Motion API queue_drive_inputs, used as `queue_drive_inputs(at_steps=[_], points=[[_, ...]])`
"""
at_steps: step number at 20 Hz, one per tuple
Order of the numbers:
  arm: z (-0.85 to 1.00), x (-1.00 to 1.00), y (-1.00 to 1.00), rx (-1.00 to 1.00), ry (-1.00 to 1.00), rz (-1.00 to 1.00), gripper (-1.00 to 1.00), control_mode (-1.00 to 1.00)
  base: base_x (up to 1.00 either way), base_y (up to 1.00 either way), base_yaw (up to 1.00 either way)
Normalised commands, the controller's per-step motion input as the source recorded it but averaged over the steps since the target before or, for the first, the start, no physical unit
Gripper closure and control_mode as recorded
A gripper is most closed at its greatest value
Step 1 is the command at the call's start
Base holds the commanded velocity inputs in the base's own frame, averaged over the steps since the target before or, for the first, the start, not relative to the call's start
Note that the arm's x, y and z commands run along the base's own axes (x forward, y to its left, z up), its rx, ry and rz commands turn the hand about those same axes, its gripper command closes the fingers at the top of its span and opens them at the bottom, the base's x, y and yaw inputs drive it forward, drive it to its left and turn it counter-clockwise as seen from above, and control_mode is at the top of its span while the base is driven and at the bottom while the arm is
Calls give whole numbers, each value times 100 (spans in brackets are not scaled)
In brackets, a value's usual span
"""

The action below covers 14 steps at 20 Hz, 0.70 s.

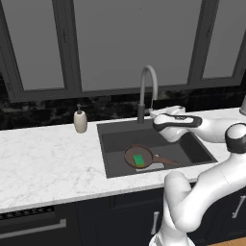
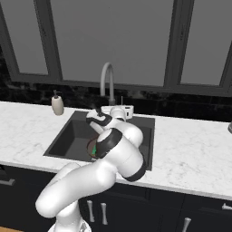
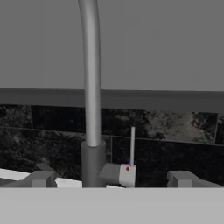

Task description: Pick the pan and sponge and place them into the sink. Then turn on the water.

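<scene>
One soap dispenser (image 1: 80, 120) at 9 o'clock of faucet (image 1: 147, 91). One pan (image 1: 138, 156), one sponge (image 1: 139, 160) in sink (image 1: 110, 139). Gripper (image 3: 111, 179) released, empty, facing faucet base.

In the right base view the arm hid most of the pan (image 2: 92, 149) and sponge (image 2: 94, 148), and the hand view's top edge cut off the faucet (image 3: 90, 87).

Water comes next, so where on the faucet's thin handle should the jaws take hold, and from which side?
Judging by the hand view, grip the upright lever beside the faucet base, near its top. Come straight from the front, as the open gripper faces it, jaws either side of it.
</scene>
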Motion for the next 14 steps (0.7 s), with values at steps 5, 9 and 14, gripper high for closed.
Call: queue_drive_inputs(at_steps=[5, 9, 14], points=[[-19, 12, 0, 0, -1, 0, -100, -100, 0, 0, 0], [-1, 19, 0, 0, -3, 0, -100, -100, 0, 0, 0], [0, 17, 0, 0, -3, 0, -100, -100, 0, 0, 0]])
